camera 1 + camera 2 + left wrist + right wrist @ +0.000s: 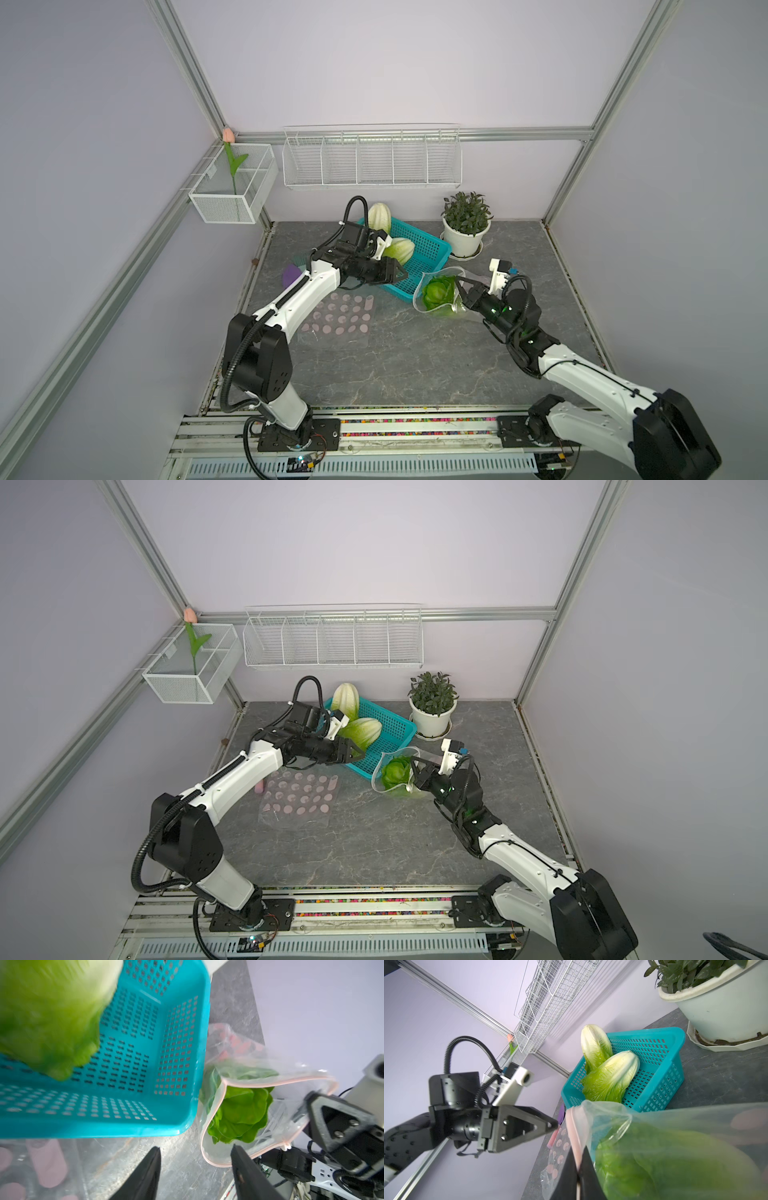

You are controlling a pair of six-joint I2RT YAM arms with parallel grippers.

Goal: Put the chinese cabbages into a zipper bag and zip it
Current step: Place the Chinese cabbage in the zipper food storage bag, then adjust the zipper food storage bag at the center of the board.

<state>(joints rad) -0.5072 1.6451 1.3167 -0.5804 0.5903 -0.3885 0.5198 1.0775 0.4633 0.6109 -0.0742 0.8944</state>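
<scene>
Inside basket (430, 249) — 2 cabbages (400, 250) | bag (295, 1093) — 1 | left gripper (195, 1146) parted | right gripper (458, 284) clamps bag

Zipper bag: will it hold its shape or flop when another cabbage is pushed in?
Probably floppy: the bag has a wavy, wrinkled rim where the right gripper pinches it. Likely bottom-heavy, with one cabbage inside. The mouth may collapse if pushed.

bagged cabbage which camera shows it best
Left wrist: it looks straight into the open bag at the cabbage. Both top views show it small; the right wrist shows it close but blurred, through plastic.
</scene>
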